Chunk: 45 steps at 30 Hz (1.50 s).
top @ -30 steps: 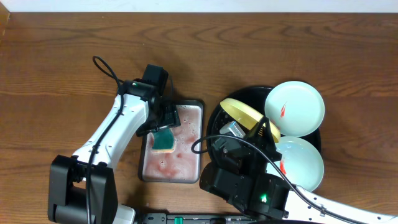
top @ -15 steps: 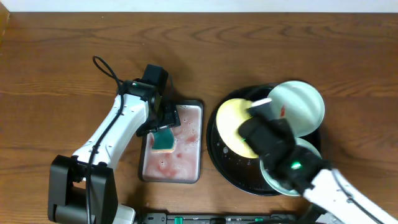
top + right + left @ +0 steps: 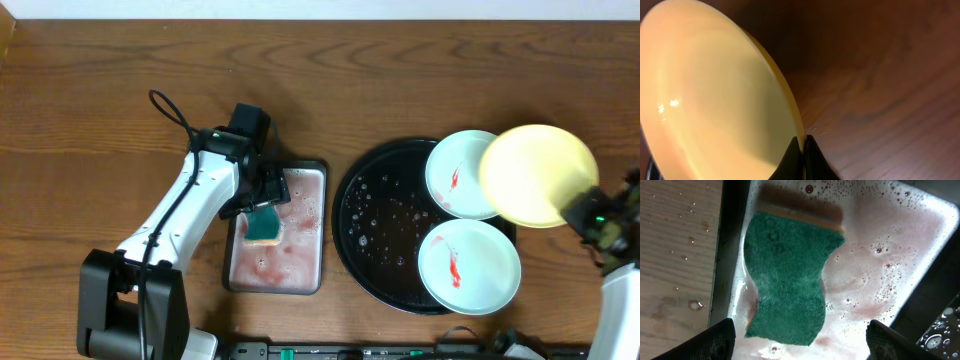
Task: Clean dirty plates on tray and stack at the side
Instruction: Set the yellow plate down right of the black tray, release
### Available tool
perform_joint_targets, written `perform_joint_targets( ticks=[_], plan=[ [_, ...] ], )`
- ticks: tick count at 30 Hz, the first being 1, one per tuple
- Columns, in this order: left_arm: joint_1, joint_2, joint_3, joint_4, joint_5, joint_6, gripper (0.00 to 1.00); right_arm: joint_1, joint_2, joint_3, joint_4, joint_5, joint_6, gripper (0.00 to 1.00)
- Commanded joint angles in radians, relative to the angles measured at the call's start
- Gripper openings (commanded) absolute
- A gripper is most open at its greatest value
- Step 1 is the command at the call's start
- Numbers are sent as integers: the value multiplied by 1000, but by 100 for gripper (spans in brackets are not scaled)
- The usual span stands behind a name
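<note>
My right gripper (image 3: 802, 151) is clamped shut on the very rim of the pale yellow round plastic plate (image 3: 538, 175), holding it out past the right edge of the large round black tray (image 3: 385, 215), over the brown wooden table (image 3: 100, 90). That thin pinch is my main worry. Only the fingertips bite the lip, so I judge that a quick swing or a bump on set-down could let the plate pivot or slip out and clatter down. From above, its edge overlaps the upper pale mint-white plate (image 3: 455, 160), so lowering it too near the tray could knock that one or the lower mint-white plate (image 3: 480, 285). Both rest on the tray with red fish designs (image 3: 455, 180) on them. A wet rim would be slick, though I cannot tell whether it is wet. My left gripper (image 3: 800, 341) hangs with its jaws wide apart over the teal sponge (image 3: 787, 275), gripping nothing. The sponge lies in pink soapy water (image 3: 875, 280) in the small grey rectangular tray (image 3: 290, 275), and a careless close could miss its waisted middle or splash the table.
</note>
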Motion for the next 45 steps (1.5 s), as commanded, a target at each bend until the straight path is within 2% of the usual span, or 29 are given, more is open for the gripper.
perform_joint_targets(
  ticks=[1, 8, 11, 16, 17, 19, 21, 23, 27, 31, 35, 38, 40, 44, 45],
  plan=[
    [3, -2, 2, -3, -2, 6, 84, -184, 108, 13, 22, -180, 35, 1],
    [2, -2, 2, -3, -2, 6, 84, -373, 363, 13, 172, -231, 55, 1],
    [3, -2, 2, -3, -2, 6, 84, -389, 486, 13, 209, -229, 53, 1],
    [3, -2, 2, -3, -2, 6, 84, -381, 605, 13, 232, -229, -54, 1],
    [3, -2, 2, -3, -2, 6, 84, -379, 607, 13, 232, -235, -60, 4],
    [3, -2, 2, -3, -2, 6, 84, -378, 588, 19, 228, -298, -60, 37],
    [2, -2, 2, -3, -2, 6, 84, -380, 541, 24, 229, -379, -82, 60],
    [3, -2, 2, -3, -2, 6, 84, -377, 464, 25, 222, -443, -86, 67],
    [3, -2, 2, -3, -2, 6, 84, -332, 262, 25, 173, -543, -84, 68],
    [3, -2, 2, -3, -2, 6, 84, -221, 65, 25, 17, -509, -130, 66],
    [3, -2, 2, -3, -2, 6, 84, -83, -72, 18, -217, -211, -163, 63],
    [3, -2, 2, -3, -2, 6, 84, 12, -135, -15, -320, -8, -161, 59],
    [3, -2, 2, -3, -2, 6, 84, 51, -148, -47, -306, 26, -138, 58],
    [3, -2, 2, -3, -2, 6, 84, 89, -139, -94, -240, 23, -136, 43],
    [3, -2, 2, -3, -2, 6, 84, 92, -128, -113, -216, 23, -136, 42]
  ],
)
